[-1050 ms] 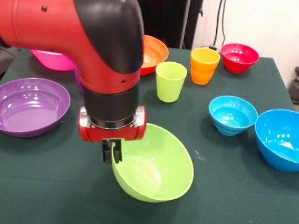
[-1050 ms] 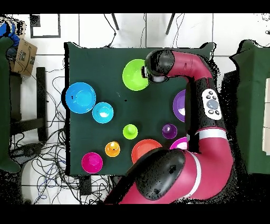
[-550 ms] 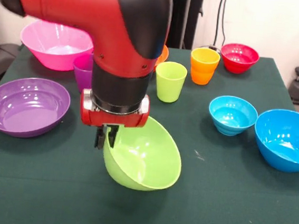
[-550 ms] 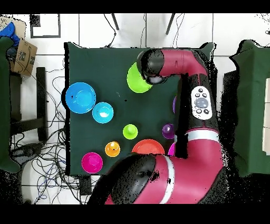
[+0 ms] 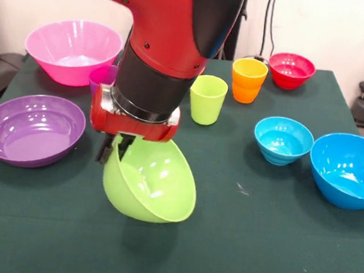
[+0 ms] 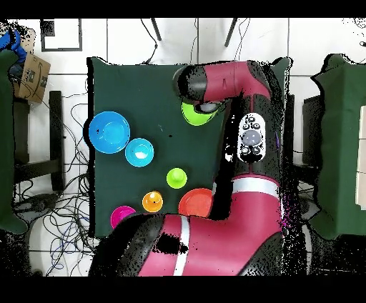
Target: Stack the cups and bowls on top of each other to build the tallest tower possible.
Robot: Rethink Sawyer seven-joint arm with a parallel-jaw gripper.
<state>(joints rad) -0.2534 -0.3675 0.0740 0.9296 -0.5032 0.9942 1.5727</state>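
My gripper point(image 5: 117, 151) is shut on the rim of the lime green bowl point(image 5: 150, 184), which hangs tilted above the table, its opening facing right. From above, only part of that bowl point(image 6: 193, 114) shows under my wrist. The lime green cup point(image 5: 207, 99) and orange cup point(image 5: 248, 79) stand behind it. A purple cup point(image 5: 101, 77) peeks out left of my arm. The shallow purple bowl point(image 5: 31, 128) and big pink bowl point(image 5: 74, 49) sit at the left. The red bowl point(image 5: 291, 69), small light blue bowl point(image 5: 283, 140) and big blue bowl point(image 5: 350, 169) are at the right.
In the overhead view the orange bowl point(image 6: 196, 203) lies partly under my arm, near the orange cup point(image 6: 152, 201) and green cup point(image 6: 176, 177). My arm covers the purple and pink bowls there. The dark green table point(image 5: 274, 249) ends close behind the red bowl.
The arm has risen and carried the lime green bowl up off the table and to the left in the front view. The bowl tilts more steeply now.
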